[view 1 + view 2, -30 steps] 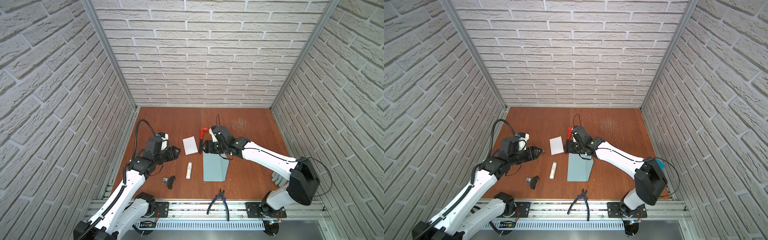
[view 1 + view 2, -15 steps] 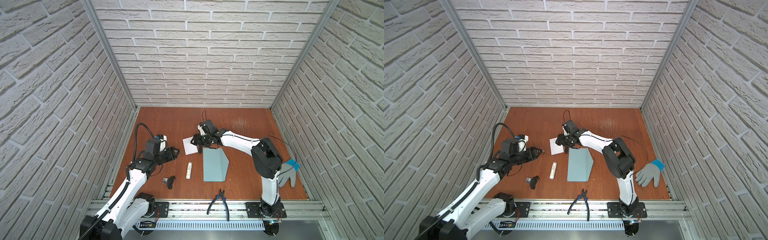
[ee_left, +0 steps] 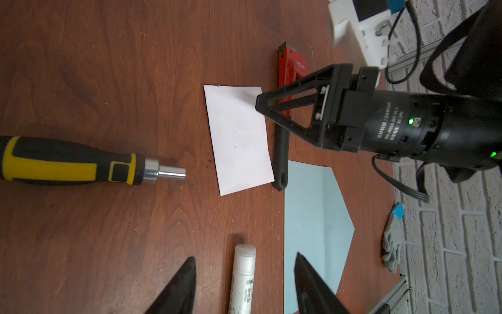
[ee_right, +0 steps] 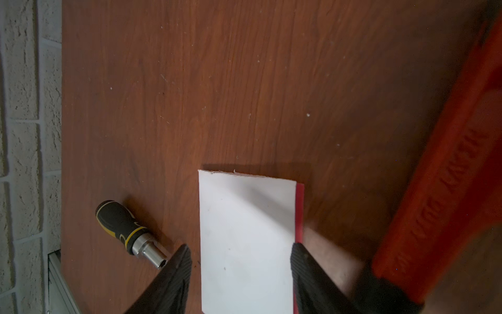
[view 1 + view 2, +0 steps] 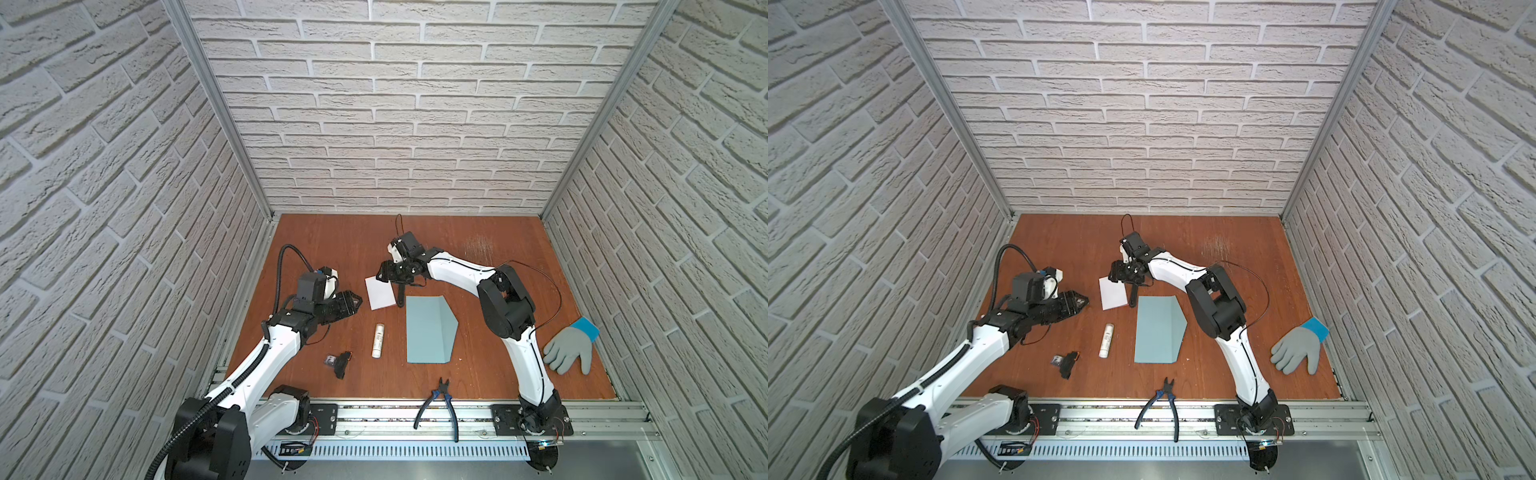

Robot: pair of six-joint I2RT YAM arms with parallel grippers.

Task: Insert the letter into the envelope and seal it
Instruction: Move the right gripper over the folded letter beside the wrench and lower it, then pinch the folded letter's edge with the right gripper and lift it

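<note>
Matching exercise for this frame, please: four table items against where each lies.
Things:
1. white rectangular card letter with red edge
2. light blue-grey paper envelope
3. white cylindrical glue stick
4. grey fabric glove with blue cuff

Places:
A. nearest the right wall
B. alongside the envelope's left edge, in a top view
C. straddled by the open right gripper
D. between glue stick and glove

Pairs: 1-C, 2-D, 3-B, 4-A

Matt paper letter (image 3: 239, 138) and envelope (image 3: 312, 217) — on a smooth wood-grain table (image 3: 108, 68).
</note>
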